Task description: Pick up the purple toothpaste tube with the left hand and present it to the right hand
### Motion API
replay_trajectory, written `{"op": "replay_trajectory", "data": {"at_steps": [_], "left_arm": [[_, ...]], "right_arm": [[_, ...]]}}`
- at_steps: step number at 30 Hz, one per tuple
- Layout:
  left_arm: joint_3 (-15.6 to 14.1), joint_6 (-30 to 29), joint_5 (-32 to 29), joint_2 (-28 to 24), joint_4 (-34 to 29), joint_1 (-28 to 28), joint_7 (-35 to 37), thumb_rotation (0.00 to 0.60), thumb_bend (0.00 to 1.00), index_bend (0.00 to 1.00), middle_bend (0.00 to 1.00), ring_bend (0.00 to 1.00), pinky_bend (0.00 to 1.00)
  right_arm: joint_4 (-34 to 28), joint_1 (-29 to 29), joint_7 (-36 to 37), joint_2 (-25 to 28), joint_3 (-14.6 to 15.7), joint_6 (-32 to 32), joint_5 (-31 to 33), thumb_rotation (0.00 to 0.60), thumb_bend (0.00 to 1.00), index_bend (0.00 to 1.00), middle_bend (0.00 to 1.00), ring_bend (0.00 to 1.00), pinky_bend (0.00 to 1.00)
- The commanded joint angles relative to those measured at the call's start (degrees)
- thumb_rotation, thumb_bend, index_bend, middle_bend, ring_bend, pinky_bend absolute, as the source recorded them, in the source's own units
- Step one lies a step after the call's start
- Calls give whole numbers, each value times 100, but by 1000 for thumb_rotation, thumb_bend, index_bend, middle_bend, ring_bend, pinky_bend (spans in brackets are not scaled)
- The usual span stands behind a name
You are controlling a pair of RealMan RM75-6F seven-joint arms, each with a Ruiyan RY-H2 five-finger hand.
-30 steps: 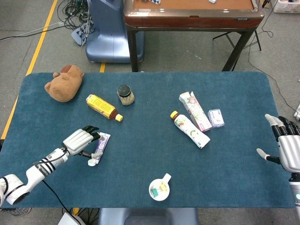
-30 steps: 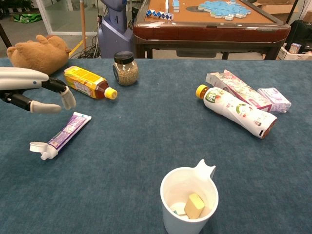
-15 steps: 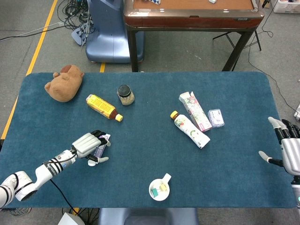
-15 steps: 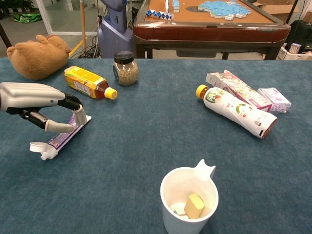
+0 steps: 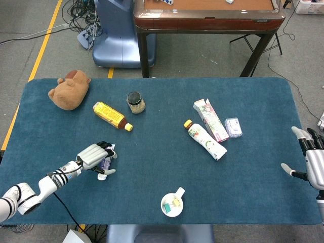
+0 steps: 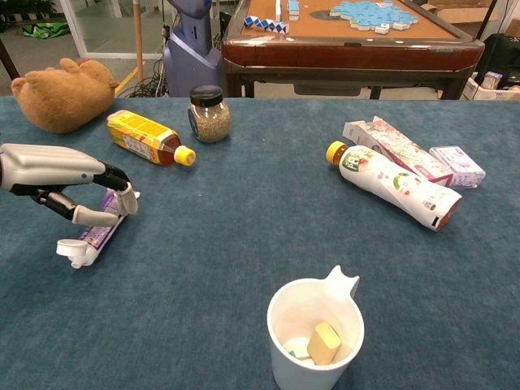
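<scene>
A white cup point(image 6: 315, 333) holding a small yellow block point(image 6: 324, 342) stands nearest the robot on the blue bench point(image 5: 152, 192). At the bench's left side, the left hand point(image 5: 93, 155) is curled over the purple toothpaste tube point(image 6: 91, 237), thumb and fingers point(image 6: 126, 200) closing on the tube's body from either side; the tube lies on the cloth, its white cap point(image 6: 70, 253) pointing toward the robot. At the far right edge, the right hand point(image 5: 313, 162) hangs with fingers spread wide, holding nothing, well apart from the tube. Past mid-bench lie a white drink bottle with a yellow cap point(image 5: 205, 140), a flowered carton point(image 5: 211, 119) and a small clear box point(image 5: 233, 127). Farther left lie a yellow bottle point(image 5: 111, 116) and an upright glass jar point(image 5: 135, 102), with a brown plush toy point(image 5: 69, 89) near the far corner.
</scene>
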State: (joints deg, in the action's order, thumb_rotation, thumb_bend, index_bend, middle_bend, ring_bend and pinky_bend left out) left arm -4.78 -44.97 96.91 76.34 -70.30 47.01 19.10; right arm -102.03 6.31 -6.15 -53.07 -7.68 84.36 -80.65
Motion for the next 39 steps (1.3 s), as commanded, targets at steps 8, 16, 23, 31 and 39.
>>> {"op": "replay_trajectory", "data": {"at_steps": [8,16,23,31,39], "left_arm": [[-91,157,-425,-284,-1,-157,-361,120,198,274,290,89,73],[-113,270,-858,-706,-138,-355,-705,122,197,277,290,89,73],[111,-108,-1308,-838,-347,-689,-668,280,198,300,300,96,73],[146,-242,-871,-569,-154,-573,19,424,198,267,297,98,73],[150,258,-863,-349,10,-282,92,351,198,265,297,98,73]], "right_arm": [[-3,38,-30,-43,-7,-34,-7,600,40,22,172,83,148],[-57,16,-67,-43,-5,40,-51,600,39,22,172,82,148],[-60,-10,-46,-63,5,88,-77,600,40,22,172,82,148],[-70,-64,-41,-86,40,153,-112,600,40,22,172,83,148],[14,-145,55,-94,54,220,-70,600,39,22,172,82,148]]}}
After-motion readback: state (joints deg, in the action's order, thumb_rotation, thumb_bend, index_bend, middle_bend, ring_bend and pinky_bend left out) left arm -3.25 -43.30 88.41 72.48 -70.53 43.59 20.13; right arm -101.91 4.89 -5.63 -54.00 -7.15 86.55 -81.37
